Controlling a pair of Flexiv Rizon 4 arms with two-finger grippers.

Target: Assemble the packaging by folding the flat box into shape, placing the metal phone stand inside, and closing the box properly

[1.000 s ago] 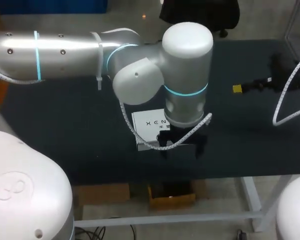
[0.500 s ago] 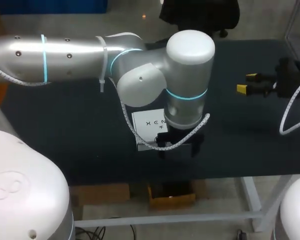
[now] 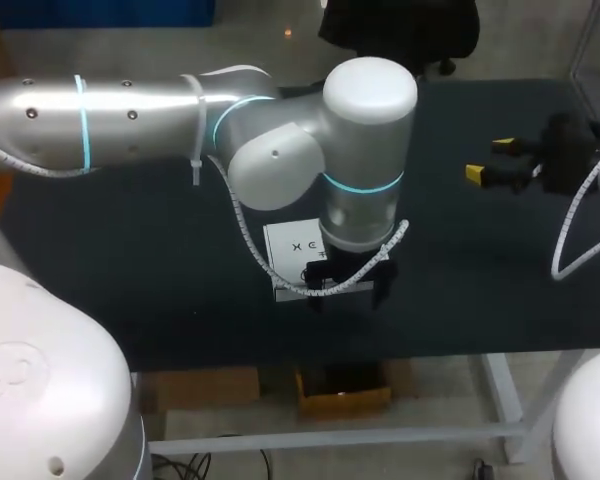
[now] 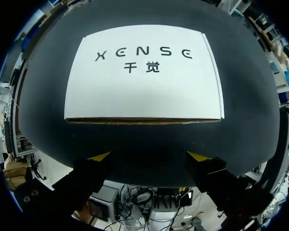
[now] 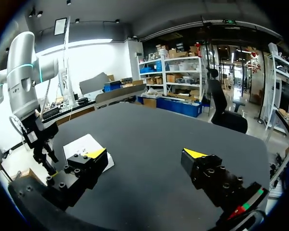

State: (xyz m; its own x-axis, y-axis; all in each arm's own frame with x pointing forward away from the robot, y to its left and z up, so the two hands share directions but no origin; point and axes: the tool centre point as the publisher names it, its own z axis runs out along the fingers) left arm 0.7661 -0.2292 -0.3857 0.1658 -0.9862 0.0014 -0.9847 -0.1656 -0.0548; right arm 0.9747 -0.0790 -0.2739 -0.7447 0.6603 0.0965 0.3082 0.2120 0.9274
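A: Start with the left gripper (image 4: pixel 149 157). What is it doing?

B: It is hanging over the bench (image 4: pixel 241 120), close to the edge nearest the robot. Its fingers are spread wide and pinching nothing. Both yellow tips are pointing down at bare dark surface.

A: And the box?

B: The flat white box (image 4: pixel 142 77) is lying just ahead of those tips, printed face up and apart from both fingers. Its brown cardboard edge is facing the gripper. Seen from above, the left arm (image 3: pixel 365 180) is covering the box's right part, so only the left part is showing.

A: Right side?

B: The right gripper (image 5: pixel 144 154) is hovering over the bench's right side, well apart from the box. Its fingers are likewise spread, gripping nothing. It is facing across the bench toward the left arm, and part of the box is showing just beyond one finger.
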